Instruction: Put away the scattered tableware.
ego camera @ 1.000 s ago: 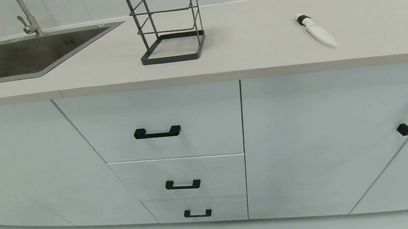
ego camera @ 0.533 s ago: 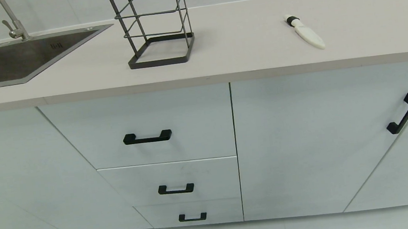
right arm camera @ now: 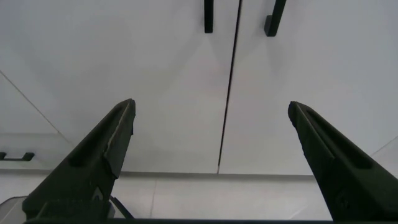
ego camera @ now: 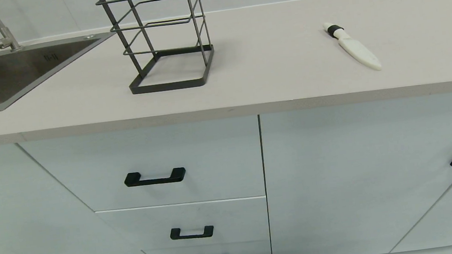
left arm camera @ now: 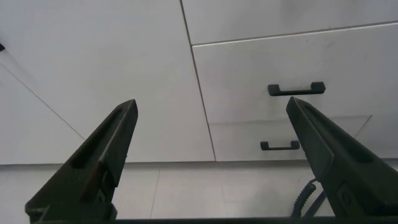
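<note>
Left gripper [left arm camera: 210, 107]: fingers spread wide, nothing between them. It is raised above countertop level, facing the drawer fronts [left arm camera: 280, 62] under the countertop. Right gripper [right arm camera: 211, 107]: same, wide and empty, facing the cabinet doors [right arm camera: 186, 93].

Your one loose piece is the knife [ego camera: 352, 46]. It lies flat on the countertop [ego camera: 277, 51] in the right-hand part, about midway between back and front edges. The tapered end points toward the front right corner and the black-banded end toward the back.

The wire rack [ego camera: 163, 39] stands upright near the middle of the countertop, well apart from the knife, with the sink [ego camera: 8, 76] at the left end. The rack looks like the place to put it.

Handling, as judged:
- Small and white, likely plastic or ceramic, so expect it light and stiff.
- The surface looks smooth, so it may skate on the countertop when the fingers close.
- It sits low, so you will need the fingertips right down at the countertop.
- Take it across the width, on the tapered side of the black band, past the narrow neck, where the body looks thickest.
- Avoid the thin tip, where it could pivot or slip out.
- I cannot tell whether the white part is a bare blade or a sheath, so treat it as brittle and close gently.
</note>
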